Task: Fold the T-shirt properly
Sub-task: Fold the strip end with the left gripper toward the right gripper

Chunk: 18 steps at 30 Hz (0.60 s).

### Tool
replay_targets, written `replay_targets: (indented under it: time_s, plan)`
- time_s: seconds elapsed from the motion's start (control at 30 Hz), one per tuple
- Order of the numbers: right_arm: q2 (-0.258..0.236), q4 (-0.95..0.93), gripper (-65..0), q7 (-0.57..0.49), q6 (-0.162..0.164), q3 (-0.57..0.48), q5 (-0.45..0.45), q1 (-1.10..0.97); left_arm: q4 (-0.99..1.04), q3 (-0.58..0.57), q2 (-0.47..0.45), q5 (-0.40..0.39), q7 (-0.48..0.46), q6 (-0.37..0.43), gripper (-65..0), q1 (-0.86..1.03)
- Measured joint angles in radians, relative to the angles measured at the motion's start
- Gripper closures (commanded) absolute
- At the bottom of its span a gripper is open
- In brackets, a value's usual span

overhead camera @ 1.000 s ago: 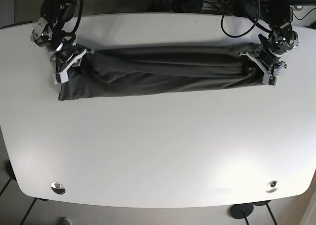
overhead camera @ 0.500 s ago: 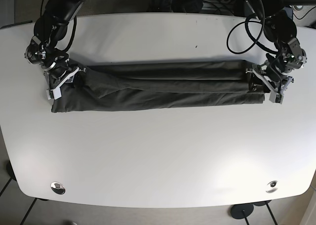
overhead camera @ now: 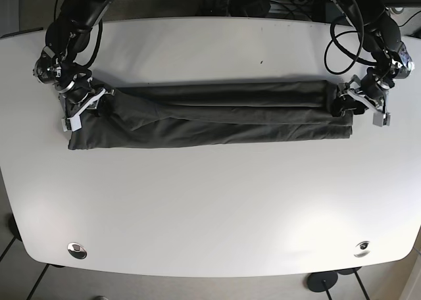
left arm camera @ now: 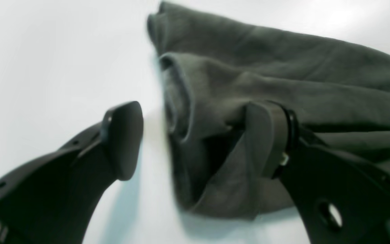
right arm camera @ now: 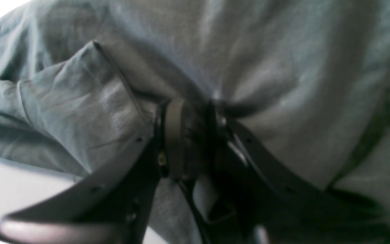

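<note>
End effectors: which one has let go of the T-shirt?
The left end effector: its fingers stand apart, one on bare table. The right end effector is clamped on T-shirt fabric.

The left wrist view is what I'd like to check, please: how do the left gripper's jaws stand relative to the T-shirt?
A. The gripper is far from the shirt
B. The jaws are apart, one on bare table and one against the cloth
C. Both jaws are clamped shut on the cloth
B: the left gripper is open, with one jaw over the bare table and the other against the bunched end of the T-shirt.
</note>
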State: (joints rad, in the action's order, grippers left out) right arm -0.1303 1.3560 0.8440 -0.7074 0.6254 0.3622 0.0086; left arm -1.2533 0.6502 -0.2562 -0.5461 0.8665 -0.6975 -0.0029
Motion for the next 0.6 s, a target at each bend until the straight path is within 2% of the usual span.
replay_targets:
  time_s: [0.1,0.13,0.17,0.23,0.3,0.37,0.6]
  plan:
    - [0.000,0.000,-12.2,0.000,0.000,0.000,0.000,0.000,0.000,-0.089,0.003,0.014,0.000,-0.001,-11.1,-0.006]
    - [0.000,0.000,-12.2,0.000,0.000,0.000,0.000,0.000,0.000,-0.093,0.009,0.024,0.000,-0.003,-4.7,-0.007]
    - [0.000,0.000,-12.2,0.000,0.000,0.000,0.000,0.000,-0.001,-0.093,0.010,0.028,0.000,-0.003,-2.6,-0.007]
    - [0.003,0.000,-12.2,0.001,0.000,0.002,0.000,0.000,-0.010,-0.093,0.008,0.029,0.001,-0.003,-2.4,-0.002]
    - [0.017,0.002,-12.2,-0.006,0.001,0.004,0.000,0.000,-0.109,-0.098,0.016,0.079,0.053,-0.002,-2.4,0.015]
    - [0.020,0.002,-12.2,-0.005,0.001,0.003,0.000,0.000,-0.253,-0.113,0.015,0.082,0.057,0.001,-2.4,0.061]
    - [0.022,0.003,-12.2,-0.005,0.001,0.003,0.000,0.003,-0.475,-0.326,0.010,0.085,0.057,0.001,-2.4,0.094]
